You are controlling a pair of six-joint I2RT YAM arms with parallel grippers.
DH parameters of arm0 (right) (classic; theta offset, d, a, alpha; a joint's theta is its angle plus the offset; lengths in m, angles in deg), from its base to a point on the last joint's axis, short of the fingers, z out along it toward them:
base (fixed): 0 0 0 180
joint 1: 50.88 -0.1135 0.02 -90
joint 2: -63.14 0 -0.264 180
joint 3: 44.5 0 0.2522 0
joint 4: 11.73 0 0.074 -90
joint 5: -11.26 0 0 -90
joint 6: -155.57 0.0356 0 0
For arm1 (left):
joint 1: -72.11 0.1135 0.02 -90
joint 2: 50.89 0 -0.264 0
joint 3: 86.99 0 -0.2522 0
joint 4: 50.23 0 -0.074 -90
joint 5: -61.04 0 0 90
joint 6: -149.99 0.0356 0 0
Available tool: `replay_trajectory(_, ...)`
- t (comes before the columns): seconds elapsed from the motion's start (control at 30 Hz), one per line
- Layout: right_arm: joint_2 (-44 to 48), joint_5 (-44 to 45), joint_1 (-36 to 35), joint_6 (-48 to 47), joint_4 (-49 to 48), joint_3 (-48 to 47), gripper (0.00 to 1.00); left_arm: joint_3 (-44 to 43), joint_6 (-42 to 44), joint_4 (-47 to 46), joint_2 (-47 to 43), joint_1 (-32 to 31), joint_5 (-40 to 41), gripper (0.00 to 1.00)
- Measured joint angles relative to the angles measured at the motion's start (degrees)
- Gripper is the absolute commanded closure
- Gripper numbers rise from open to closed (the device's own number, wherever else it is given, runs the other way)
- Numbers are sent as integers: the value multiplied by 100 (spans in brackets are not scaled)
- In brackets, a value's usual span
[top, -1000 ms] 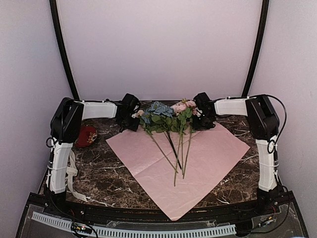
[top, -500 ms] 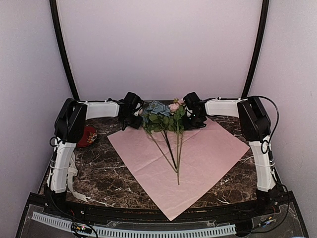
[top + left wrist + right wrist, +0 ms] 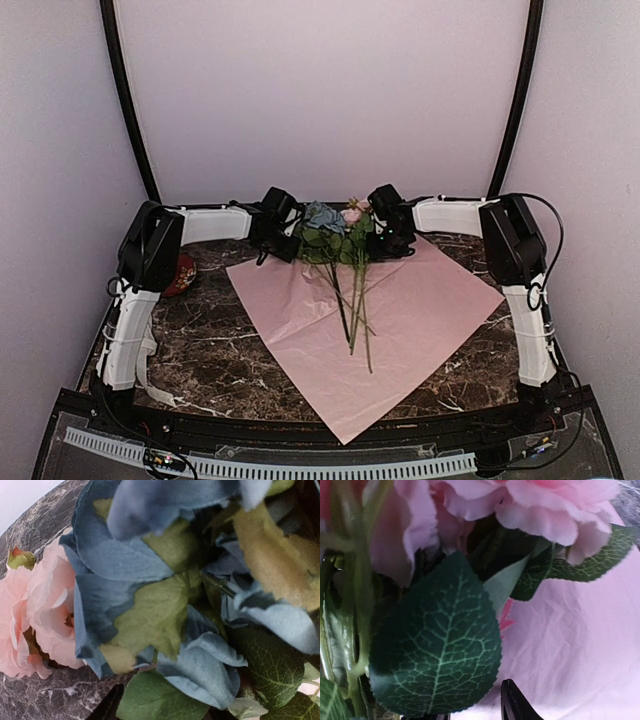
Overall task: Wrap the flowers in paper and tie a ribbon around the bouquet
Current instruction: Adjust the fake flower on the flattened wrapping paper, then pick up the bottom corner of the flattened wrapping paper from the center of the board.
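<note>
flowers: heads at far corner of paper, stems trailing nearward.
left gripper, right gripper: flanking the blooms; i can't tell their grip.
advice: i'd line stems along the diagonal, gently.

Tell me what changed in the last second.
Both claws closed in on each other: the left claw went right, the right claw left, pressing the flowers into a tighter bunch with stems nearer together. Whether either grips them is unclear. The left corner of the paper crept inward; ribbon and red cup stayed.
</note>
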Motion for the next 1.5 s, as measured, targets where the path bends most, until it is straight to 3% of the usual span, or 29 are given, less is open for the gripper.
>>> replay_trajectory(0.4, 1353, 730, 0, -2, 431, 540, 64, 748, 223, 61, -870, 127, 599, 44)
replay_trajectory(0.57, 2149, 590, -96, -57, 442, 1226, 64, 1469, 337, -262, -1781, 105, 409, 42)
replay_trajectory(0.7, 2712, 142, -393, -122, 450, 1858, 64, 2736, 675, -914, -3093, -92, -170, 40)
replay_trajectory(0.83, 3222, -564, -883, -122, 431, 2597, 63, 4350, 1440, -1436, -4846, -966, -1248, 33)
replay_trajectory(1.03, 3536, -1379, -1729, 164, 227, 3482, 63, 6096, 2308, -1746, -6520, -2629, -2518, 25)
replay_trajectory(1.1, 3541, -1578, -1893, 350, 68, 3807, 63, 6494, 2581, -1749, -6634, -3095, -2671, 23)
replay_trajectory(1.23, 3526, -1790, -1996, 686, -140, 4284, 63, 6706, 3029, -1698, -6046, -3832, -2640, 22)
replay_trajectory(1.5, 3314, -1930, -2330, 1036, -660, 4439, 63, 6671, 3904, -2059, -4896, -4323, -1989, 22)
